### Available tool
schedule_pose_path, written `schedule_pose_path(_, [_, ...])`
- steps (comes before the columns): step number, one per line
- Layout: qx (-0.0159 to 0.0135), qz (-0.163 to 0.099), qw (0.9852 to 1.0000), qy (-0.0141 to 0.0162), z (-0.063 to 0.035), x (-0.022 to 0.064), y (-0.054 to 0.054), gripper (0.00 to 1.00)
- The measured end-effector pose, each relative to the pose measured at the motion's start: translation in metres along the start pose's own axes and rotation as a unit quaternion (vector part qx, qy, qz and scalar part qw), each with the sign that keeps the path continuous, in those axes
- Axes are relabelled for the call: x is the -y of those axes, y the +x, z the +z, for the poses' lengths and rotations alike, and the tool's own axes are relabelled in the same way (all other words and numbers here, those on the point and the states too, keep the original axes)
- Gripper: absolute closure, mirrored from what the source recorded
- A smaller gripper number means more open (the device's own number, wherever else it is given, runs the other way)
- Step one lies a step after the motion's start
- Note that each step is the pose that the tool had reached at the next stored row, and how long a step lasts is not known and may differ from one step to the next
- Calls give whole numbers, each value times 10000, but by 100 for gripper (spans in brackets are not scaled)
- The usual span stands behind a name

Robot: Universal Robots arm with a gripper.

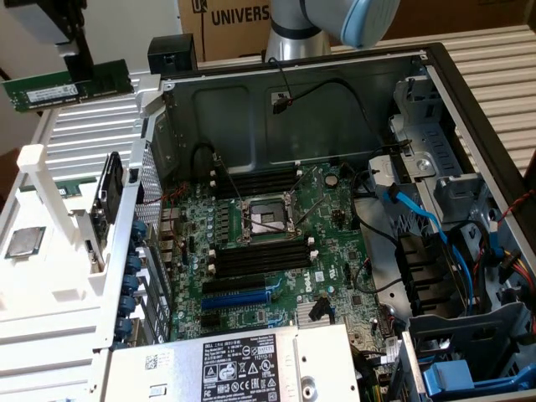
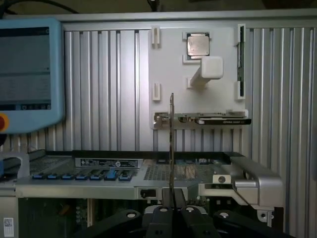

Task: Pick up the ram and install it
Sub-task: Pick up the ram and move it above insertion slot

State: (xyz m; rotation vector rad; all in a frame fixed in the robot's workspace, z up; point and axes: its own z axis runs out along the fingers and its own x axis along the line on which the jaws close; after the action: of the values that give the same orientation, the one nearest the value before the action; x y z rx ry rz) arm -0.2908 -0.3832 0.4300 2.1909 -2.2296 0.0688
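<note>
Open PC case [image 1: 469, 100] sits on a ribbed metal table [image 1: 494, 59], motherboard [image 1: 276, 243] inside with eight black memory slots around the CPU socket [image 1: 266, 219]. One ram [image 1: 67, 86] is up in the air off the exterior view's left, clamped edge-on in the gripper [image 2: 171, 203]. White parts tray [image 2: 168, 64] beside the case holds one CPU [image 2: 197, 44].

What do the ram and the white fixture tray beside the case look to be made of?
The ram: green circuit board, matte, with a pale label strip; likely fibreglass laminate. It is held in the jaws of the gripper. The white fixture tray: smooth, matte, blocky posts, probably plastic.
</note>
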Motion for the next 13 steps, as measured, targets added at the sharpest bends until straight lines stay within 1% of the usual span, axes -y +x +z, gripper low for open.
schedule_pose_path(3, [-19, -1, 10000, 0, 1, 107, -21, 88])
schedule_pose_path(4, [-28, -1, 10000, 0, 2, 180, -42, 88])
schedule_pose_path(7, [-45, -1, 10000, 0, 2, 281, -86, 88])
schedule_pose_path(9, [-50, -1, 10000, 0, 3, 345, -123, 88])
schedule_pose_path(13, [-51, 0, 10000, 1, 9, 465, -205, 88])
